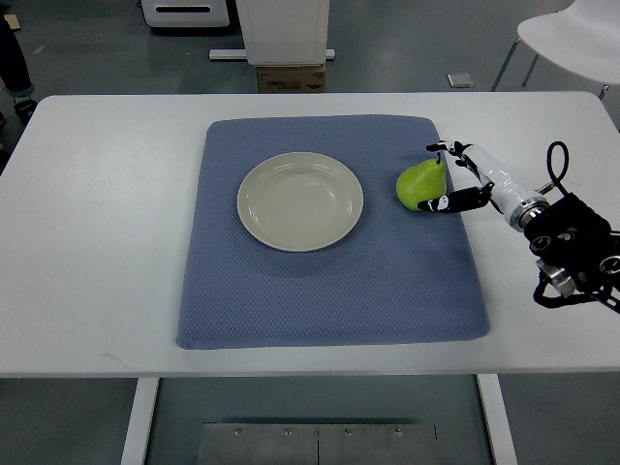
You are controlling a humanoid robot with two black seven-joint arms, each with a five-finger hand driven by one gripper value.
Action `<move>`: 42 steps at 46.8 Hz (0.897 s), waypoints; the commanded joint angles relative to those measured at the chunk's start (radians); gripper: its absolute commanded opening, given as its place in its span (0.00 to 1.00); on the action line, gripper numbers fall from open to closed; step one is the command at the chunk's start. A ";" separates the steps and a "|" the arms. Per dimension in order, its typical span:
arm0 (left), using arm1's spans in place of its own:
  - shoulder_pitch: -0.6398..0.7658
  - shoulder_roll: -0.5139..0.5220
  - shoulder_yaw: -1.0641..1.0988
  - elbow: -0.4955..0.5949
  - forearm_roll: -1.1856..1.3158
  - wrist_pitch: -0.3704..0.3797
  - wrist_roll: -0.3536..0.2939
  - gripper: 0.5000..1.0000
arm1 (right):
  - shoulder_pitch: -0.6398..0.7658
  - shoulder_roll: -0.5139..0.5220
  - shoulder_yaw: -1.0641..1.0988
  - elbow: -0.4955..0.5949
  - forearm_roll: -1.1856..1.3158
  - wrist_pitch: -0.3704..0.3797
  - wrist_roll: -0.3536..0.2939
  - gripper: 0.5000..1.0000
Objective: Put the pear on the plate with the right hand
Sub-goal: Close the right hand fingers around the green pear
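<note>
While lying on the blue mat (329, 291) just right of the empty plate (300, 201), green pear (419, 186) being grasped: right hand (463, 179) cupping it, fingers curling around both sides. Next probably lifting, then carrying left over the plate. Stem pointing up-right, long axis running diagonally.

One pear (420, 185), green, and one plate (300, 201), cream-coloured and round. One blue mat (329, 281) under both of them, and one white table (97, 242) beneath the mat. One robot hand (463, 176) is in view, the right one, on one arm that comes in from the right edge. Beyond the table there is one white chair (572, 39) at the upper right, one cardboard box (291, 77) on the floor, and one small flat object (459, 79) on the floor that is too small to identify
</note>
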 commanded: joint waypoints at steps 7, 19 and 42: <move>0.000 0.000 0.001 0.000 0.000 0.000 0.000 1.00 | 0.003 0.017 -0.012 -0.021 0.000 -0.016 0.000 0.85; 0.000 0.000 0.001 0.000 0.000 0.000 0.000 1.00 | 0.009 0.025 -0.023 -0.025 0.000 -0.016 0.000 0.84; 0.000 0.000 -0.001 0.000 0.000 0.000 0.000 1.00 | 0.031 0.027 -0.054 -0.016 0.000 -0.011 0.006 0.91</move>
